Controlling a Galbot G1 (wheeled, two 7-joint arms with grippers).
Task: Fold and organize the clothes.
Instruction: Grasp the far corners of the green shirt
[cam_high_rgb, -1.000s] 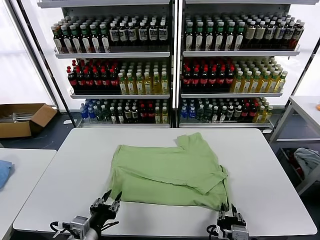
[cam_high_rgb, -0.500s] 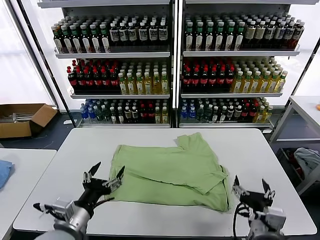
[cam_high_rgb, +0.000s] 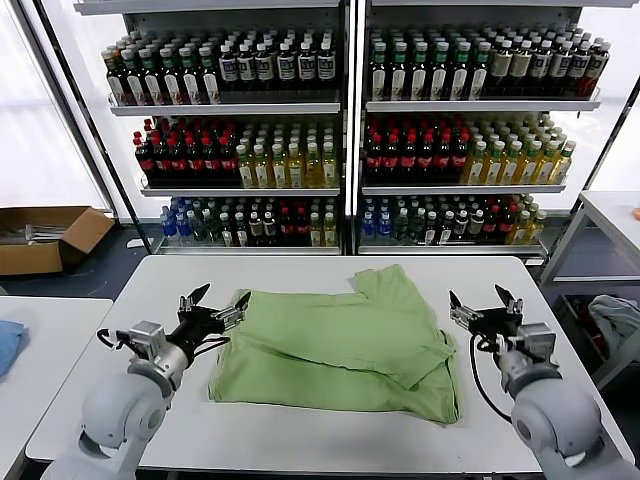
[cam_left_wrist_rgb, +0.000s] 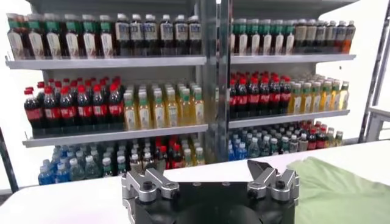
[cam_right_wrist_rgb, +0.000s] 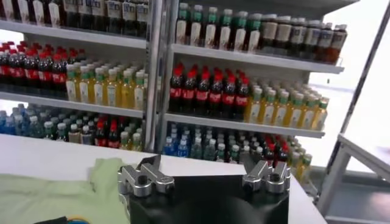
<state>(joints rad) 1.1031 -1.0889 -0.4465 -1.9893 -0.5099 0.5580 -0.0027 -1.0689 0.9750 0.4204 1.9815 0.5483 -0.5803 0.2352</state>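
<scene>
A light green short-sleeved shirt (cam_high_rgb: 340, 345) lies partly folded on the white table (cam_high_rgb: 150, 290), plain face up, one sleeve pointing to the far side. My left gripper (cam_high_rgb: 215, 303) is open and empty, raised just beyond the shirt's left edge. My right gripper (cam_high_rgb: 475, 303) is open and empty, raised just beyond the shirt's right edge. In the left wrist view the shirt (cam_left_wrist_rgb: 347, 189) shows as a green patch beside the open gripper (cam_left_wrist_rgb: 210, 176). In the right wrist view the shirt (cam_right_wrist_rgb: 61, 195) lies beside the open gripper (cam_right_wrist_rgb: 207, 173).
Tall shelves of bottles (cam_high_rgb: 350, 130) stand behind the table. A second white table (cam_high_rgb: 40, 350) at the left carries a blue cloth (cam_high_rgb: 8, 345). A cardboard box (cam_high_rgb: 45, 238) lies on the floor at the left. A side table stands at the right, with a pale cloth bundle (cam_high_rgb: 615, 320) in a dark crate below it.
Both arms have risen from the table's near edge and moved forward to the shirt's left and right sides. The shirt's near left corner has shifted slightly.
</scene>
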